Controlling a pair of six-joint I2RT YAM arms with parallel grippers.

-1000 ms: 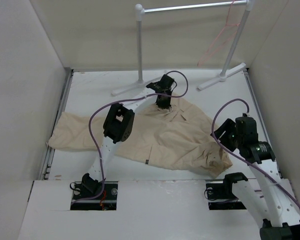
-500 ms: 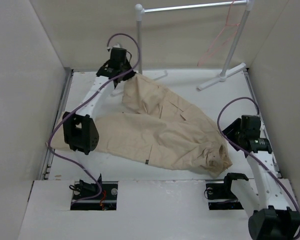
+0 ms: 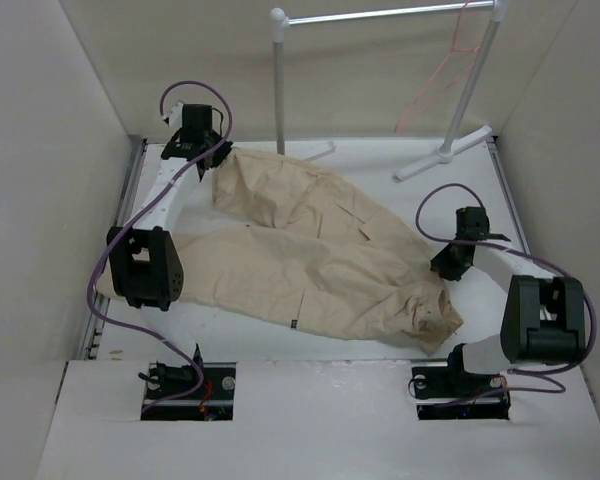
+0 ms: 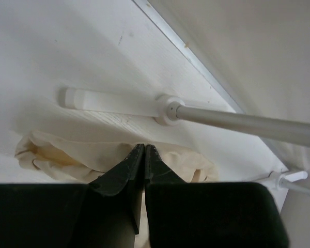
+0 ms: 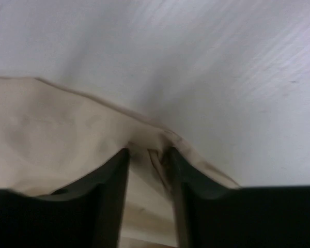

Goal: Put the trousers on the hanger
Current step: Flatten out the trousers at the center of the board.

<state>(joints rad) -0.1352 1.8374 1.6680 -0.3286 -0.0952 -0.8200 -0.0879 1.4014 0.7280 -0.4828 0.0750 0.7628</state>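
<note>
The beige trousers (image 3: 320, 260) lie spread across the table, with one end lifted at the back left. My left gripper (image 3: 212, 165) is shut on that lifted edge. In the left wrist view its fingertips (image 4: 144, 147) meet, with cloth (image 4: 57, 155) bunched just beyond them. My right gripper (image 3: 448, 268) sits low at the trousers' right edge. In the right wrist view its jaws (image 5: 149, 152) stand narrow, with a fold of cloth (image 5: 51, 124) between them. The pink-red wire hanger (image 3: 435, 85) hangs from the rack bar at the back right, away from both grippers.
The white tubular rack (image 3: 380, 15) stands at the back, its two feet on the table. One foot (image 4: 108, 98) and its pole (image 4: 243, 121) lie close ahead of the left gripper. Walls enclose the table on the left, right and back.
The left gripper carried the trousers' back edge from the middle to the back left corner. The right arm swung down to the trousers' right edge, and its jaws closed in on the cloth.
</note>
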